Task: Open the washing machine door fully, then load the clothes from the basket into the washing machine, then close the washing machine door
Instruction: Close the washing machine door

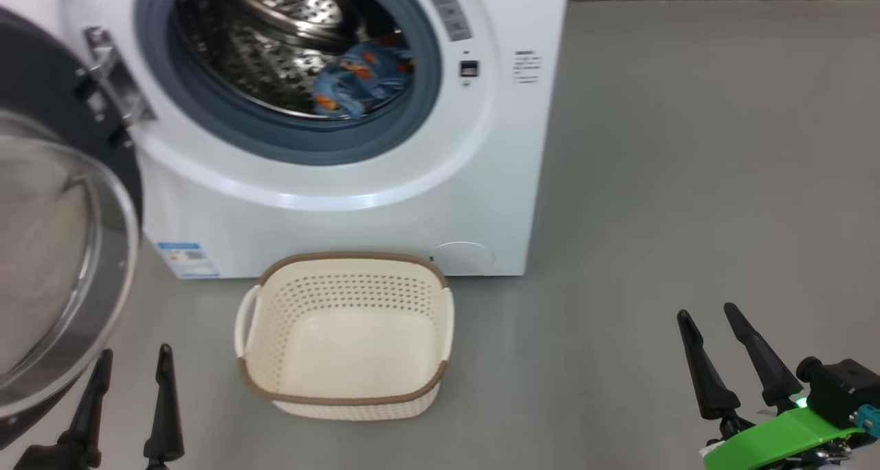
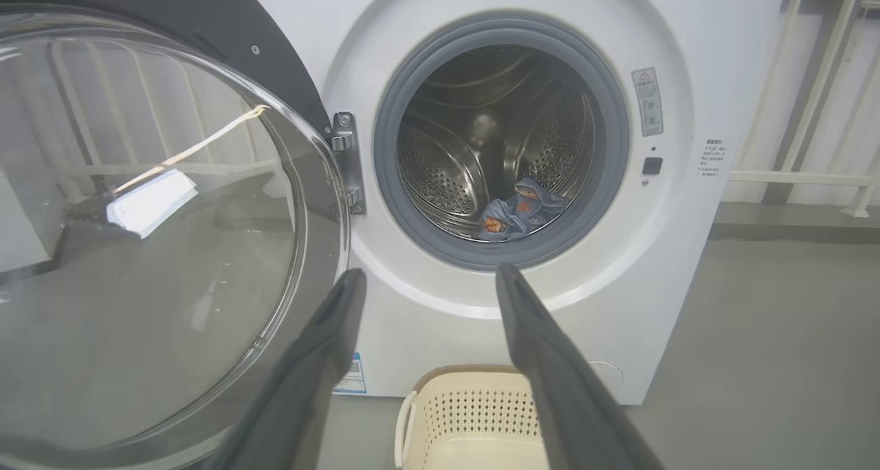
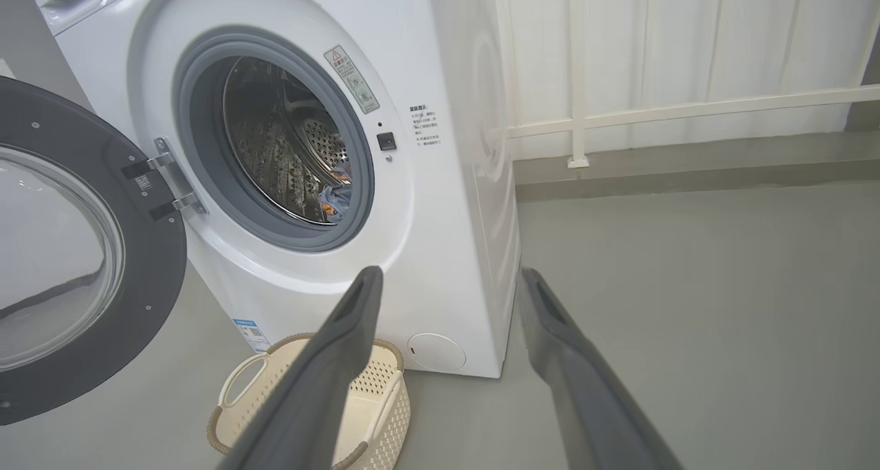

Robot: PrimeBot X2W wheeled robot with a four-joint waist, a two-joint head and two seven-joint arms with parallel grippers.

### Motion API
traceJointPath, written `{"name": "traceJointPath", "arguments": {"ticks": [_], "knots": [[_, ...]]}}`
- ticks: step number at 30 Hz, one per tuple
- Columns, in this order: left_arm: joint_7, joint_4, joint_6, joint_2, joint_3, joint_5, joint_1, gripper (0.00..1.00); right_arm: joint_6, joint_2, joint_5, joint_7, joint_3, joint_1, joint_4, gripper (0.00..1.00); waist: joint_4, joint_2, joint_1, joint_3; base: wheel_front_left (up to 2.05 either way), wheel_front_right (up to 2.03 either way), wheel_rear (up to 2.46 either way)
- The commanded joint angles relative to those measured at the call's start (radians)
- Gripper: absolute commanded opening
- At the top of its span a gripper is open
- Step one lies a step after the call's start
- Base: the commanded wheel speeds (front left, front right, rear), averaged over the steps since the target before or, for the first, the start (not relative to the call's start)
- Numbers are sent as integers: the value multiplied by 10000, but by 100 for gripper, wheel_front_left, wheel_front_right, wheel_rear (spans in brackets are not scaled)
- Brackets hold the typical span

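Observation:
The white washing machine (image 1: pixel 426 202) (image 2: pixel 674 264) (image 3: pixel 454 202) stands with its door (image 1: pixel 48 264) (image 2: pixel 151 236) (image 3: pixel 82 250) swung wide to the left. Light-blue clothes (image 1: pixel 364 78) (image 2: pixel 519 209) (image 3: pixel 337 198) with orange prints lie low in the steel drum. The cream basket (image 1: pixel 344 398) (image 2: pixel 474 415) (image 3: pixel 385 394) sits on the floor before the machine with nothing in it. My left gripper (image 1: pixel 134 360) (image 2: pixel 430 281) is open at the lower left, beside the door's rim and left of the basket. My right gripper (image 1: pixel 708 315) (image 3: pixel 447 281) is open at the lower right, well clear of the basket.
Grey floor (image 1: pixel 687 181) stretches to the machine's right. A white railing and curtain (image 3: pixel 687 99) stand behind the machine. The open door's glass bowl bulges out close to my left arm.

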Motion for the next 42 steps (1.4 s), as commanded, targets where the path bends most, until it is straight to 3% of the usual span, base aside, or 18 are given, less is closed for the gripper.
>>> {"name": "traceJointPath", "arguments": {"ticks": [1,9,26,42], "knots": [[-63,-194,6,120,354,-73,-71,100,56,-246,-35,-80,259,-444,-213,100,662,0,0,61,0,0,0],[-63,-25,6,-29,516,-242,78,100,56,-246,3,-80,624,-679,-124,100,1929,0,0,-14,0,0,0],[-63,6,6,-192,943,-171,509,100,56,-102,93,-80,1364,-866,14,100,3954,0,0,-261,0,0,0],[-63,-370,6,-303,1419,-338,704,100,56,-188,248,-80,2209,-1506,244,100,4291,0,0,35,0,0,0]]}}
